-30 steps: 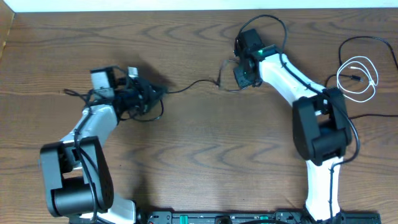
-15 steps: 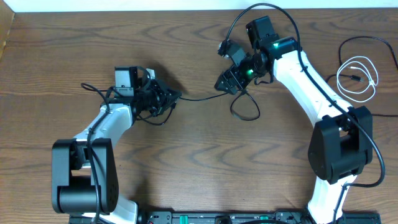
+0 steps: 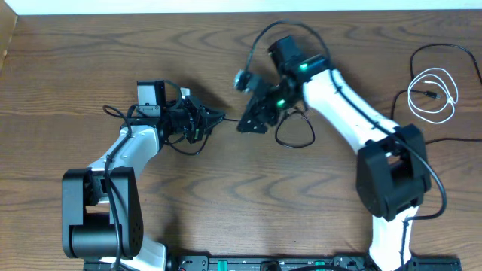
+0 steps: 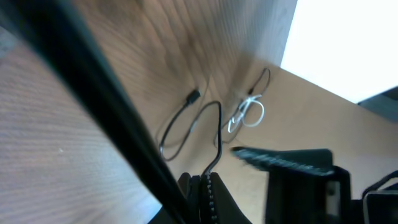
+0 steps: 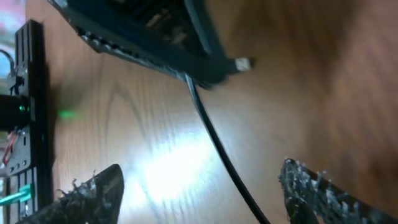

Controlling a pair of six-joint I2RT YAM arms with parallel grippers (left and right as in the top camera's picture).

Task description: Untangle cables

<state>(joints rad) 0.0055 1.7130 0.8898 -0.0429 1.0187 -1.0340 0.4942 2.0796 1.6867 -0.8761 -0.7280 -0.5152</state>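
Observation:
The black cable (image 3: 295, 146) runs from my left gripper (image 3: 218, 118) across to a loose loop on the table under the right arm. The left gripper (image 4: 207, 186) is shut on this cable, which runs from the jaws and curls to a small plug end (image 4: 194, 94). My right gripper (image 3: 245, 124) stands open just right of the left one. The black cable (image 5: 229, 167) passes between its fingertips (image 5: 104, 185) without touching them. The white cable (image 3: 434, 93) lies coiled at the far right, apart from both grippers, and the white cable (image 4: 247, 113) also shows small in the left wrist view.
A thin black cord (image 3: 446, 50) curves around the white coil near the table's right edge. The table's far edge (image 3: 226, 12) meets a white wall. Both arm bases stand at the near edge, with a black rail (image 3: 263, 263) between them.
The right gripper has opened, letting go of the black cable, and swung left and down toward the left gripper. The left gripper, still shut on the cable, shifted right.

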